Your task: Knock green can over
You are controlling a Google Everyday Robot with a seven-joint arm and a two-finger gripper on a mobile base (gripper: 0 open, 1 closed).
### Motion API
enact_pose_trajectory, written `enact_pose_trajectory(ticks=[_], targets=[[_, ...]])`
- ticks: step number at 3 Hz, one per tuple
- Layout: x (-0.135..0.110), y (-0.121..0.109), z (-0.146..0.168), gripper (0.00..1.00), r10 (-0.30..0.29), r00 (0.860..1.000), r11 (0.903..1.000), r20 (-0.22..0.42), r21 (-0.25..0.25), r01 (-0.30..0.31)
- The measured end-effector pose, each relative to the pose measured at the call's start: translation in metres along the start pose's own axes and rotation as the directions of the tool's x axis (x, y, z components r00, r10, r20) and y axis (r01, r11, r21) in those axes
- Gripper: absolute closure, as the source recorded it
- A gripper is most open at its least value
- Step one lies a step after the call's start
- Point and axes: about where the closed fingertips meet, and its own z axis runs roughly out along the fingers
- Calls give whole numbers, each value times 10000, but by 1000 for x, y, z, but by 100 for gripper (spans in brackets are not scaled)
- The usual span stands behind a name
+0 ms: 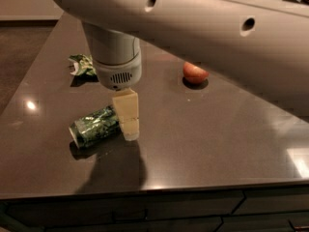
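The green can point(94, 126) lies on its side on the dark table point(203, 144), left of centre, its silver top pointing toward the front left. My gripper point(127, 122) hangs straight down from the grey wrist, its pale fingers point(126, 114) right beside the can's right end and partly in front of it. It holds nothing that I can see.
A red apple point(194, 73) sits at the back right of the table, partly hidden by my arm. A light green foil snack bag point(82, 65) lies at the back left. The arm's large pale link point(203, 28) spans the top of the view. The table's front edge point(145, 187) runs below.
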Motion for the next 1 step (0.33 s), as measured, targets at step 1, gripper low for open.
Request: enact_pose_trajectory(ticks=[1], targets=[[0, 0, 0, 0, 0, 10000, 10000, 1, 2, 0]])
